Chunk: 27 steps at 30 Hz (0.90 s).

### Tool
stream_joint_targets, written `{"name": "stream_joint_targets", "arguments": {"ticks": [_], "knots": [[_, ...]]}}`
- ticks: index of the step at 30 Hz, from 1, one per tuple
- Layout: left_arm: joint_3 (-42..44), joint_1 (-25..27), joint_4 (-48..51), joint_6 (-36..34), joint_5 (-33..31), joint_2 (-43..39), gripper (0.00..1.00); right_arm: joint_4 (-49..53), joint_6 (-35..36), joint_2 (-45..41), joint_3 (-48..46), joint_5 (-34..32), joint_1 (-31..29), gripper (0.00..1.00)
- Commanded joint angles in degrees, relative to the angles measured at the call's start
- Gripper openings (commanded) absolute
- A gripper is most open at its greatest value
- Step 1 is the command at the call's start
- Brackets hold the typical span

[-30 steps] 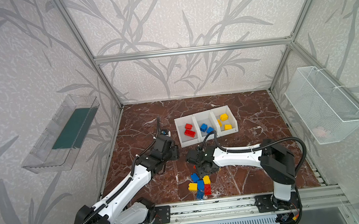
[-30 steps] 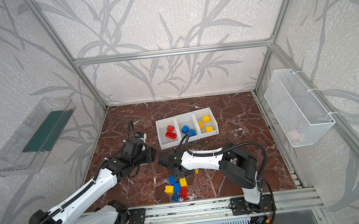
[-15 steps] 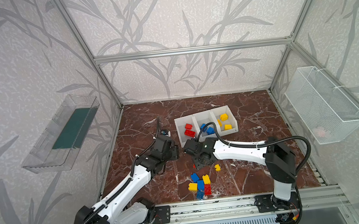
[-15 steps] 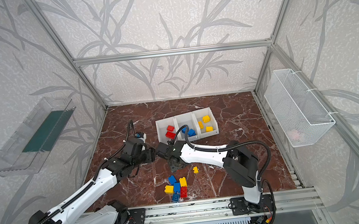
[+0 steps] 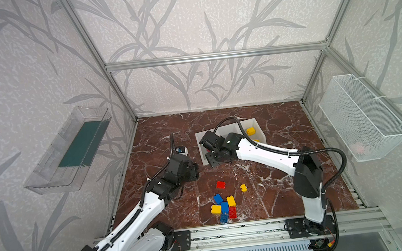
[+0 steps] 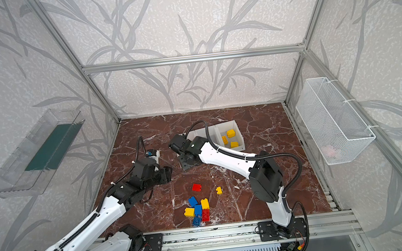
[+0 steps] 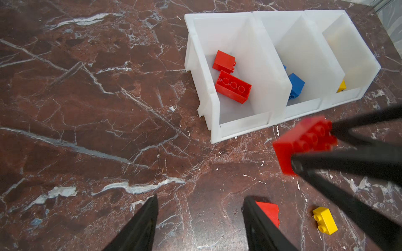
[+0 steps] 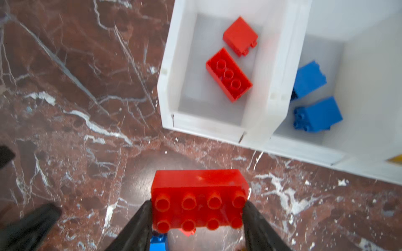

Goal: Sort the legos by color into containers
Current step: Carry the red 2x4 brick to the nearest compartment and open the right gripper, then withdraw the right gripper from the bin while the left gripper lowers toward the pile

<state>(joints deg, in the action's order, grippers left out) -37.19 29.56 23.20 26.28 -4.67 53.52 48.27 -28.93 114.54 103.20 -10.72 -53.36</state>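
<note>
My right gripper (image 8: 196, 206) is shut on a red eight-stud lego (image 8: 199, 200) and holds it above the table just in front of the white containers (image 8: 167, 71). The nearest container holds two red legos (image 8: 228, 73), the middle one blue legos (image 8: 317, 115), and the far one yellow legos (image 6: 230, 133). My left gripper (image 7: 200, 198) is open over bare table with nothing between its fingers. In both top views it (image 5: 194, 170) sits left of the right gripper (image 5: 211, 159). Loose legos lie near the front: a red one (image 5: 220, 185), a small yellow one (image 5: 244, 187) and a mixed pile (image 5: 224, 207).
A clear plastic tray (image 5: 70, 152) hangs on the left wall and a white wire basket (image 5: 362, 119) on the right wall. An aluminium rail (image 5: 231, 232) runs along the table's front edge. The right arm's body reaches across the table's right half.
The right gripper has lifted the red lego off the pile and carried it back towards the containers. A small yellow lego now lies apart from the pile. The left arm has shifted slightly.
</note>
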Motion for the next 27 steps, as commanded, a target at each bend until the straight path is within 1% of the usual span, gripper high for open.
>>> {"name": "stream_joint_targets", "arguments": {"ticks": [1, 5, 11, 15, 17, 21, 27], "knots": [[1.1, -0.1, 1.9, 2.1, -0.9, -2.0, 0.65, 1.0, 4.3, 4.2, 4.5, 0.7, 1.9, 0.54], [1.4, -0.2, 2.5, 2.6, -1.0, -2.9, 0.65, 0.7, 6.6, 9.8, 11.1, 1.5, 3.8, 0.56], [1.7, -0.1, 3.4, 2.9, -1.2, -3.6, 0.65, 6.7, 7.6, 18.4, 24.0, 4.5, 6.3, 0.56], [1.9, -0.2, 4.1, 3.2, -1.4, -4.4, 0.65, 10.4, 7.8, 21.1, 29.6, 4.7, 6.5, 0.67], [2.3, -0.2, 3.9, 3.4, -1.7, -4.8, 0.65, 10.5, 7.6, 20.5, 29.8, 4.8, 6.4, 0.68], [2.6, -0.1, 3.9, 3.9, -1.3, -5.1, 0.65, 8.6, 7.5, 17.7, 27.1, 4.8, 6.5, 0.70], [3.2, -0.1, 3.4, 4.2, -0.3, -5.2, 0.65, 8.8, 7.7, 15.2, 25.3, 4.5, 6.4, 0.71]]}}
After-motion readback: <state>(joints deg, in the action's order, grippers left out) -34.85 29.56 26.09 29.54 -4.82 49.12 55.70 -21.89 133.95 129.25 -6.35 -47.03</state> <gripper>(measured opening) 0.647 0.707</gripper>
